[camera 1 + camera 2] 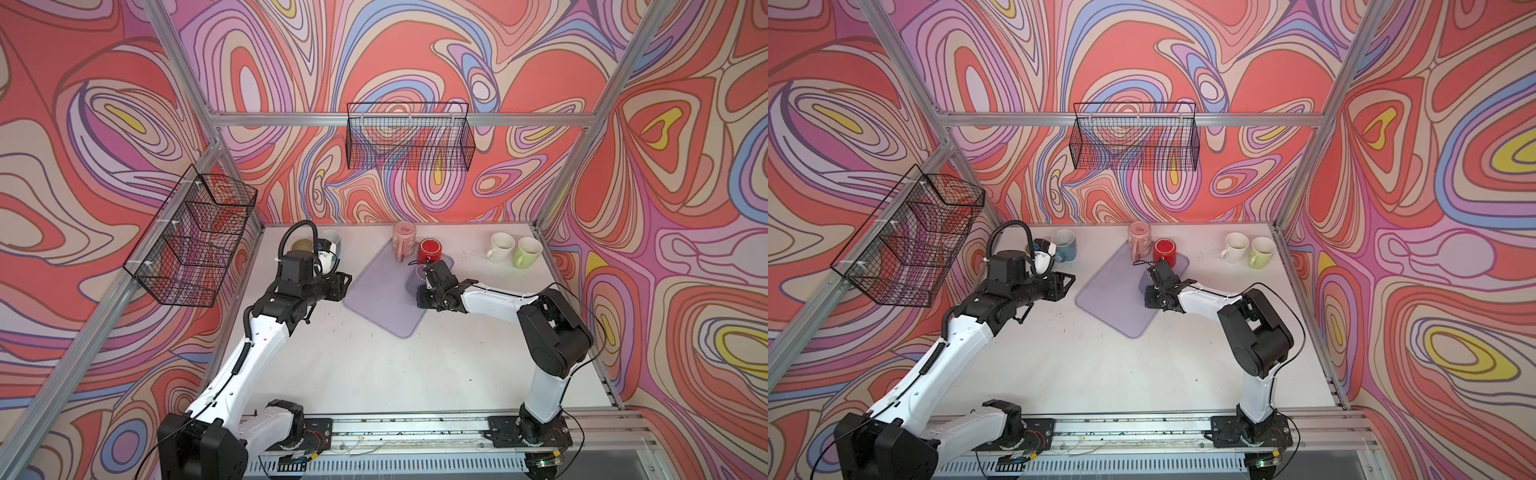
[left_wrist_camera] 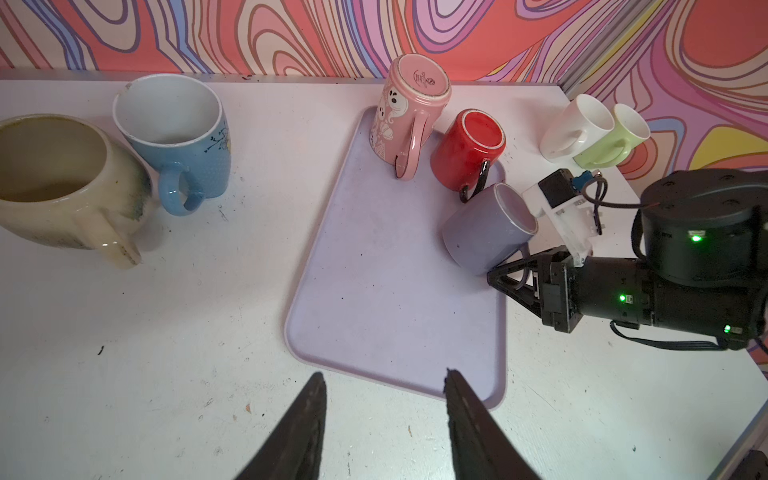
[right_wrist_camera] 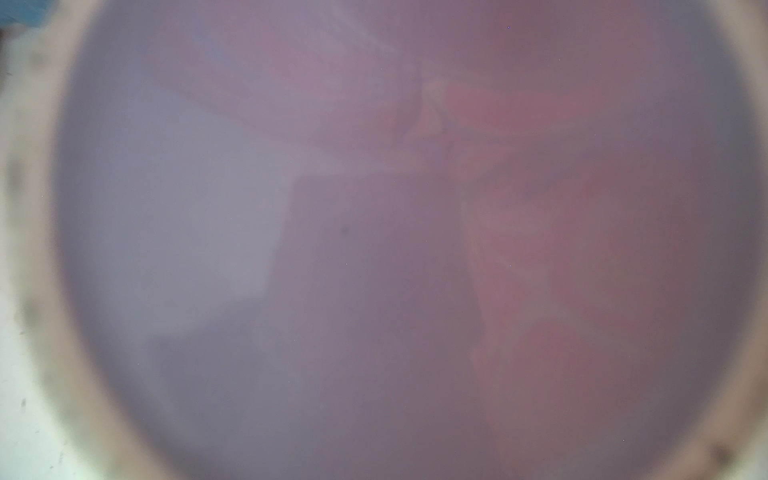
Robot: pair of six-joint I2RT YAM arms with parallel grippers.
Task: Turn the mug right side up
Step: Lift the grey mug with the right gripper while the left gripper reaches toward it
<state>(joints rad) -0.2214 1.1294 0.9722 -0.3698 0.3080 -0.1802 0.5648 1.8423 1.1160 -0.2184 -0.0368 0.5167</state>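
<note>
The mug (image 2: 486,228) is lavender-grey. It lies tipped on its side over the right edge of the lilac tray (image 2: 374,270), mouth turned toward the right wrist. My right gripper (image 2: 513,266) is shut on it at the handle, with one black finger on each side. In the right wrist view the blurred mug interior (image 3: 374,249) fills the picture and hides the fingers. In both top views the arm covers most of the mug (image 1: 415,278) (image 1: 1142,283). My left gripper (image 2: 384,380) (image 1: 347,282) is open and holds nothing, at the tray's near-left corner.
A pink mug (image 2: 409,112) and a red mug (image 2: 467,149) stand upside down at the tray's far end, close to the held mug. White (image 1: 500,246) and green (image 1: 527,251) mugs stand upright at back right, blue (image 2: 174,137) and cream (image 2: 62,183) ones at back left. Wire baskets (image 1: 409,137) hang on the walls.
</note>
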